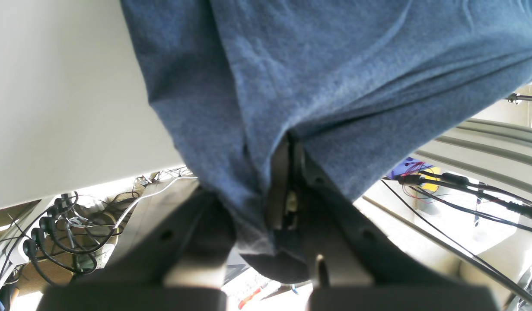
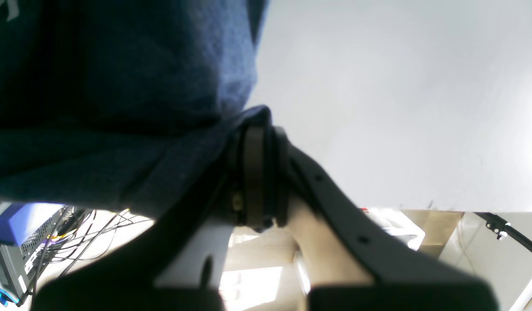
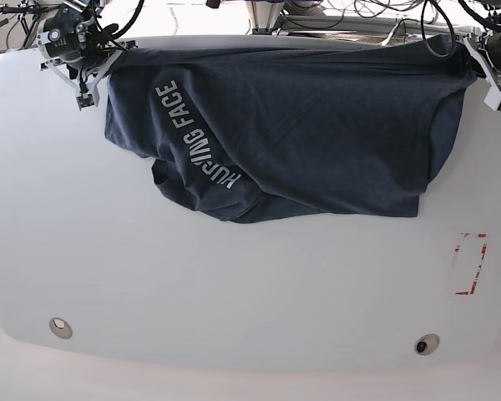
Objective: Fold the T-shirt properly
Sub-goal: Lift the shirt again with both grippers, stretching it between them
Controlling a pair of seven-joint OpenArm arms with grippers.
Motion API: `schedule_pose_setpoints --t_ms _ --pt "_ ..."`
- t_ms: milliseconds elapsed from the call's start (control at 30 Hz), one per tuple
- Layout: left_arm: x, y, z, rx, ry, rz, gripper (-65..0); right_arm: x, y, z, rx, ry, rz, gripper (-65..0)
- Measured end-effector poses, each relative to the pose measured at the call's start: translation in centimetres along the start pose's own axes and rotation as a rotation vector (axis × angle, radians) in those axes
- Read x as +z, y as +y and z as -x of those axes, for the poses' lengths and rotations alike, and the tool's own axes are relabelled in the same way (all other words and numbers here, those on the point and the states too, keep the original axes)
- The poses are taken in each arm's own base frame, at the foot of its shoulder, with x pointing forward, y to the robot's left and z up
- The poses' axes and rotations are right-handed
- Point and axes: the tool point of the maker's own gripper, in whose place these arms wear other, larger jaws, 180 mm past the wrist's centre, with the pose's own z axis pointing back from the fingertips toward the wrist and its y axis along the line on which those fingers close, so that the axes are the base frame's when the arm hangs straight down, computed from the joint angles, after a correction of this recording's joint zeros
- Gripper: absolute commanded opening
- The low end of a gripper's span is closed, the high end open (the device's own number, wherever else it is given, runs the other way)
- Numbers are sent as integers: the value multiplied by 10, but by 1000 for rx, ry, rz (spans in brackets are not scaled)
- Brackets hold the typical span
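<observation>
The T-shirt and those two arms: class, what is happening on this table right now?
Two robot arms hold the T-shirt up by its far edge. The left hand is shut on one corner and the right hand on the other. The cloth hangs between them, its lower part on the white table, lettering showing. It is not yet folded.

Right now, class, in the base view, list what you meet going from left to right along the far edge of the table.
Right gripper shut on the T-shirt, then the T-shirt with its white lettering, then the left gripper shut on the shirt's other end.
</observation>
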Motion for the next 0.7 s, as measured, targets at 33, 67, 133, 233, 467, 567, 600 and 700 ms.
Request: schedule_pose_setpoints --t_ms 33,67,133,233,467,567,600,700 --pt "1 0 -1 1 -3 -1 -650 0 0 0 0 -1 0 -650" --pt "1 1 -1 2 -6 -2 -650 0 0 -1 0 -5 0 -650" --pt "1 1 -1 2 -6 -3 -650 0 0 -2 -1 -9 -2 -650" --pt "1 1 -1 2 -6 -3 -650 0 0 -1 -1 -7 -2 -650" --pt "1 2 -12 -7 -36 -5 -650 0 0 -3 -2 -13 -1 -650" --pt "0 3 -24 -16 -66 -7 -650 0 -1 -10 -4 -28 1 -650" --pt "0 3 -28 -19 -78 -8 -650 0 -1 -14 -5 -37 3 -650" --pt "1 5 -52 -37 -137 -15 -650 0 -4 -37 -11 -105 8 -650"
